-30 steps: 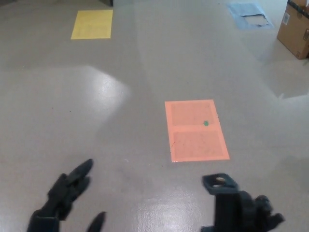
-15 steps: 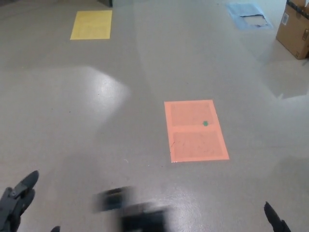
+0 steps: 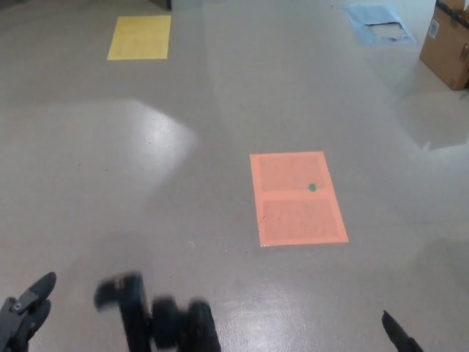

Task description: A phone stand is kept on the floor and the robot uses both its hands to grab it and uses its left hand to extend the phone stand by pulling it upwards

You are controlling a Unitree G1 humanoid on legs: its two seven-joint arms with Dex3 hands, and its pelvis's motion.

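we see the phone stand [image 3: 157, 319], blurred, now in motion at lower left, out of the right hand [image 3: 399, 337]; left hand [image 3: 22, 312] apart, right's fingers unclear; regrasp likely.

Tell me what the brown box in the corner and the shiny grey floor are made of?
The brown box looks like plain, matte cardboard: it has flat tan sides and a pasted white label. The shiny grey floor seems to be smooth polished concrete or vinyl, since it mirrors bright light patches; which of the two is unclear.
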